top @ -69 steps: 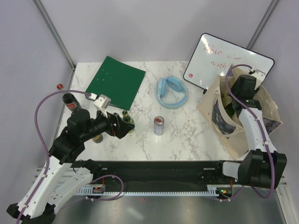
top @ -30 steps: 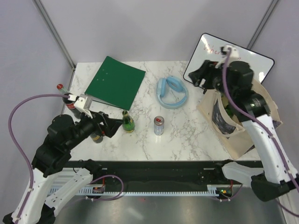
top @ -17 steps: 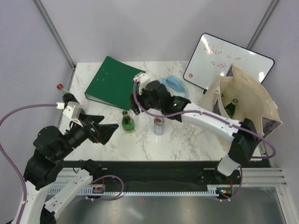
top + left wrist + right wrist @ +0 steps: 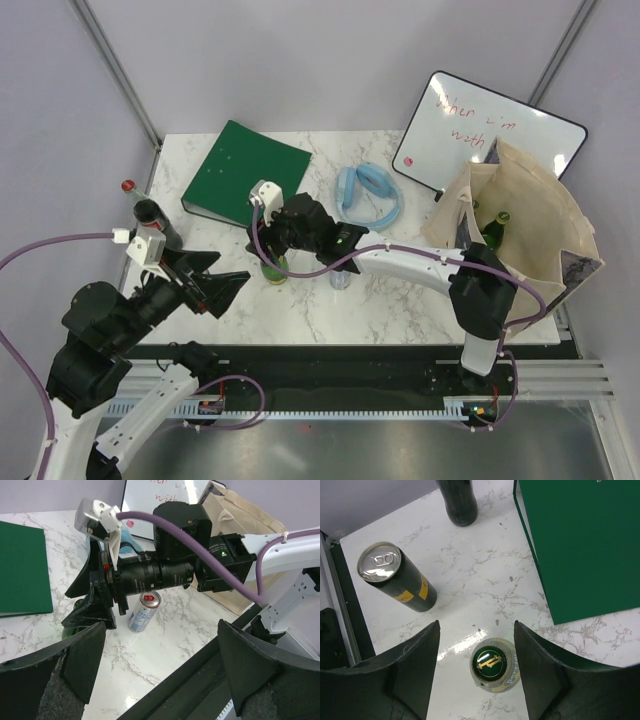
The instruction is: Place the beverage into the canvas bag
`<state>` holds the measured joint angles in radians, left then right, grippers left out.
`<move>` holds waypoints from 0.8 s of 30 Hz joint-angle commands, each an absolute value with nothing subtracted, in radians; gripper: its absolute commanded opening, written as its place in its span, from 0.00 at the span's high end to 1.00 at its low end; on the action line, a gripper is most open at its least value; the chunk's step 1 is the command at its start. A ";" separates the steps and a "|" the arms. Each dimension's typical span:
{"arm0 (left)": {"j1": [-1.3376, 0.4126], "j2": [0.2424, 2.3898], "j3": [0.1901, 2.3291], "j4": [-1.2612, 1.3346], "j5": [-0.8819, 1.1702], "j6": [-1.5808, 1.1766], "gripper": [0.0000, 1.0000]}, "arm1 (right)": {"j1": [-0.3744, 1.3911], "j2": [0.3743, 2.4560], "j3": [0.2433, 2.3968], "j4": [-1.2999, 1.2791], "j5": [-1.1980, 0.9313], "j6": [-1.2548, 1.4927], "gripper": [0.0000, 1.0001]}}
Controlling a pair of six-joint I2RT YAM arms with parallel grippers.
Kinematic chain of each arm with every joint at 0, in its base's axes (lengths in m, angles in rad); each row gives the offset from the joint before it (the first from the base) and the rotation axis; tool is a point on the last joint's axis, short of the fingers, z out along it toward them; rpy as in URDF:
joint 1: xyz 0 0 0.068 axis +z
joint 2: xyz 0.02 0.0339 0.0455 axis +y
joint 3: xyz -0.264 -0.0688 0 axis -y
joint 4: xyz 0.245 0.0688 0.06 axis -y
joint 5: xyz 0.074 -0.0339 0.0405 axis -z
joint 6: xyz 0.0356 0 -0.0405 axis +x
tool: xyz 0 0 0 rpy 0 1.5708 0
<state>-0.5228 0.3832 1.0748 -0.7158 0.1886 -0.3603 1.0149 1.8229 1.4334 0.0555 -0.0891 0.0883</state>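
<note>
A green glass bottle (image 4: 495,664) with a green and gold cap stands upright on the marble table; it also shows in the top view (image 4: 273,271). My right gripper (image 4: 476,630) is open right above it, one finger on each side of the cap, not touching. In the top view the right gripper (image 4: 268,252) reaches far left. The tan canvas bag (image 4: 530,225) stands open at the right with green bottles (image 4: 490,232) inside. My left gripper (image 4: 233,266) is open and empty, left of the bottle.
A silver-blue can (image 4: 144,611) stands right of the bottle. A dark can (image 4: 395,577) and a dark cola bottle (image 4: 150,215) stand to its left. A green folder (image 4: 245,175), blue headphones (image 4: 368,195) and a white board (image 4: 490,130) lie behind.
My right arm has left the bag, swung across the table to the left and now hangs over the green bottle. My left gripper has drawn back from that bottle.
</note>
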 commanded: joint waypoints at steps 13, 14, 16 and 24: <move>-0.520 0.371 1.045 -0.666 0.189 -0.347 0.00 | 1.016 1.859 1.325 0.204 -0.095 0.051 0.41; -0.520 0.373 1.040 -0.666 0.187 -0.350 0.00 | 1.015 1.858 1.322 0.219 -0.086 0.054 0.43; -0.520 0.374 1.032 -0.663 0.190 -0.356 0.00 | 1.015 1.856 1.309 0.233 -0.080 0.083 0.44; -0.519 0.376 1.017 -0.650 0.192 -0.365 0.00 | 1.022 1.839 1.236 0.327 -0.032 0.117 0.45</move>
